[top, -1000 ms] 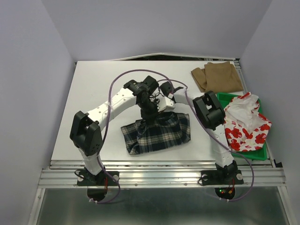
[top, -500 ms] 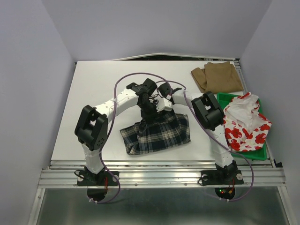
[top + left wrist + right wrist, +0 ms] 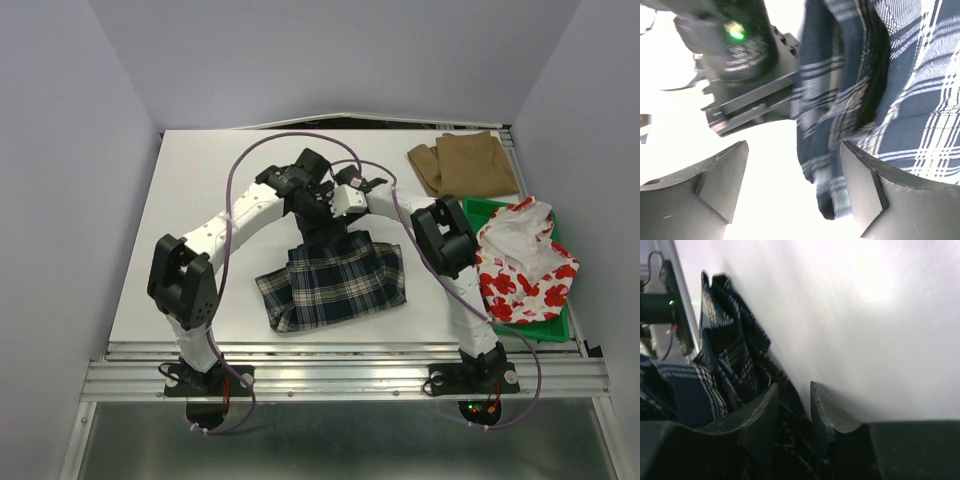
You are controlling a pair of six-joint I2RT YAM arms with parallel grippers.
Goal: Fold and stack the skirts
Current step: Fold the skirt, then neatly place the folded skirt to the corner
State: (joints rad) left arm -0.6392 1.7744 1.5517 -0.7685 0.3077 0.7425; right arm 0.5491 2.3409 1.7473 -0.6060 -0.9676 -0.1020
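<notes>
The navy-and-white plaid skirt [image 3: 335, 282] lies spread mid-table. Both grippers sit at its far edge. My left gripper [image 3: 318, 222] [image 3: 794, 146] is open wide, and a corner of the plaid skirt [image 3: 900, 100] hangs loose beside its right finger. My right gripper [image 3: 345, 220] [image 3: 794, 390] has its jaws parted, with the edge of the plaid skirt [image 3: 725, 365] lying slack low between them. The tan skirt [image 3: 465, 165] lies folded at the far right. The white, red-flowered skirt [image 3: 525, 262] is heaped at the right.
The flowered skirt fills a green tray [image 3: 525, 328] at the table's right edge. The right arm's wrist [image 3: 740, 75] stands close in front of my left fingers. Purple cables arc over both arms. White table [image 3: 200, 200] stretches left and behind.
The left gripper moved toward the far side. The left gripper opened wide and let go of the cloth. The right jaws parted.
</notes>
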